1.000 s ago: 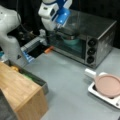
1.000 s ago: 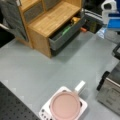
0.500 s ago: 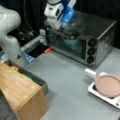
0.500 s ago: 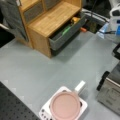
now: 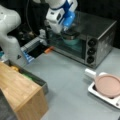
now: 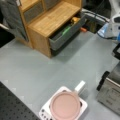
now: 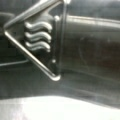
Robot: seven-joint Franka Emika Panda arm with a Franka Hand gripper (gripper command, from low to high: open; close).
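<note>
A teal bowl sits inside the toaster oven, behind its glass door, near a front view's top. The gripper hangs just above the bowl at the oven's front; whether it is spread or pressed together cannot be told. The wrist view appears to show a hot-surface warning sign, close up. On the grey surface stand a pink pan and a wooden drawer cabinet.

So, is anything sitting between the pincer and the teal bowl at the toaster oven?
The oven's glass door does. In a front view the pincer is above the teal bowl, at the front of the toaster oven, with a gap showing between them.
</note>
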